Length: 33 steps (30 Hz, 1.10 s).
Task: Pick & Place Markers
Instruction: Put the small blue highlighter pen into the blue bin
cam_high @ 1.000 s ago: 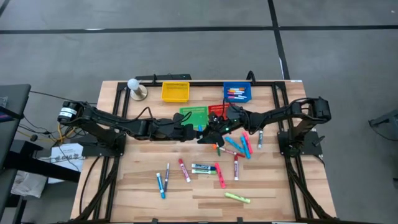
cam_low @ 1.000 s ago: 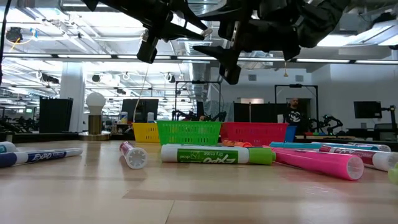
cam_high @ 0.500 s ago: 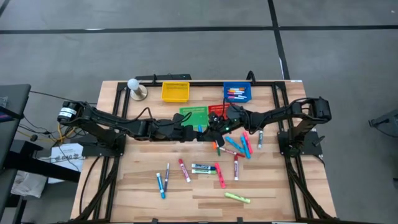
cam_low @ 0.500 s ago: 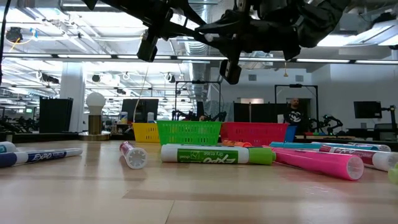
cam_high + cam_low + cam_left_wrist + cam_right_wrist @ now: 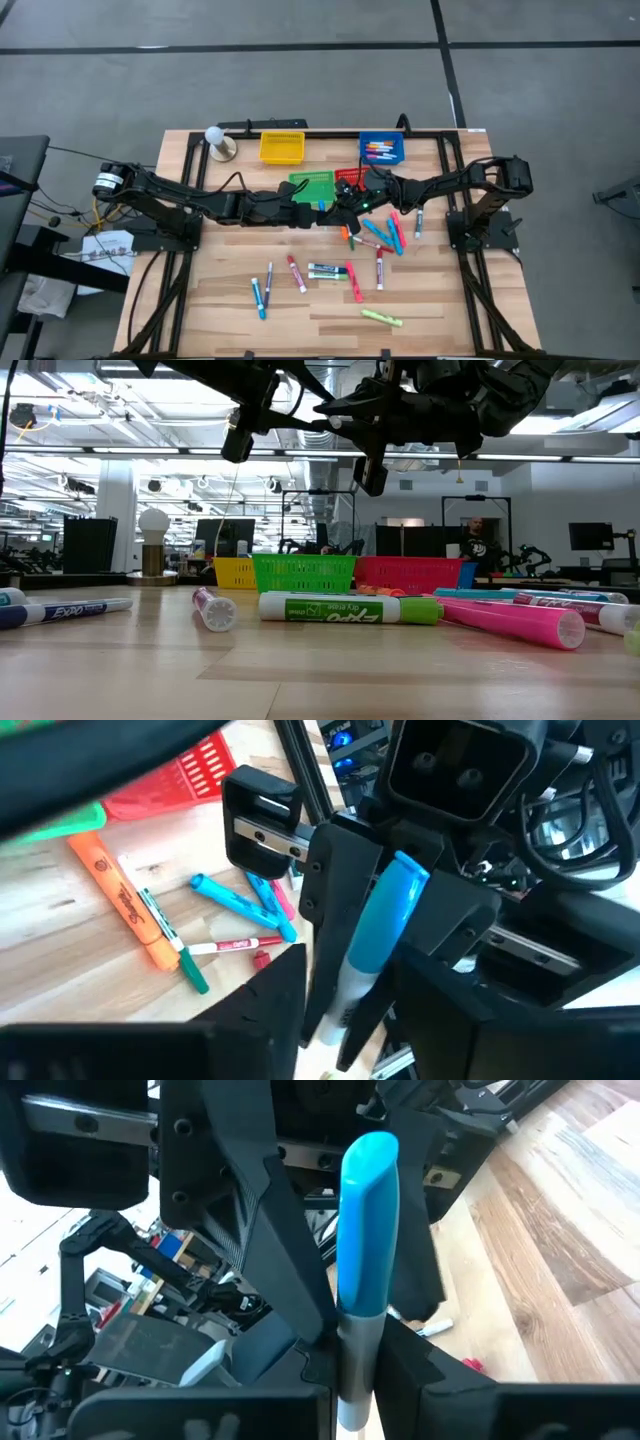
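The blue-capped marker is pinched level by the jaws of the right gripper, cap toward the far edge, held in the air over the middle of the tabletop, just near of the green basket and red basket. The left gripper is parked right up against it from the left, nose to nose. Its jaws are partly spread.

What could go wrong, as a guess: this looks like a hand-off, so if one side lets go before the other has a proper hold, the marker gets dropped onto the pile below. With both grippers crowded this tight, they could also get knocked together, or the pen twisted out of line.

Counts, for what it's worth:
- Two arms, one marker in the air.
- Four baskets: green, red, a yellow basket and a blue basket at the far edge. A few pens are already lying in the blue one.
- About eight markers are spread over the near half of the tabletop.
- A tangled bunch sits right of centre, too overlapped to be counted properly.
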Motion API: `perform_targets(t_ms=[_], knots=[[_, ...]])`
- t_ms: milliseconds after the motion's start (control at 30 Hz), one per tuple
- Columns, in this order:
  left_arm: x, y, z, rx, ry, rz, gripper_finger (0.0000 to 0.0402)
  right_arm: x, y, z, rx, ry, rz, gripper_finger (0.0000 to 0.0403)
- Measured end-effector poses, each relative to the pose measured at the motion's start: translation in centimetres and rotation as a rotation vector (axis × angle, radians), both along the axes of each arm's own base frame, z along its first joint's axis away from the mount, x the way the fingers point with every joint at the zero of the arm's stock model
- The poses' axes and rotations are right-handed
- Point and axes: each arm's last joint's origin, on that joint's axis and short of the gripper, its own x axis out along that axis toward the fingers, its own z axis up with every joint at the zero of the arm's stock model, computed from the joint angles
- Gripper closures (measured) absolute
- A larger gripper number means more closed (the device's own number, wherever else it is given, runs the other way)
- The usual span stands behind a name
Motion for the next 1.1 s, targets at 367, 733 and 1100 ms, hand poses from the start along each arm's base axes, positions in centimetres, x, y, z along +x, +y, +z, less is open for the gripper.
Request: perform_targets(t_ms=[367,733,1100], knots=[[-2.6,1.6,2.0,0.125,0.072,-0.005,0.0185,-0.1,-0.8,-0.3,0.005,0.036,-0.022,0.0373],[-9.3,3.1,6.1,0.434,0.081,0.065,0.0186,-0.9,-4.5,-0.8,0.016,0.086,-0.070,0.0374],[-16.1,4.2,0.8,0.472,0.068,0.156,0.0192,-2.9,-11.1,-1.0,0.009,0.128,-0.196,0.0374]])
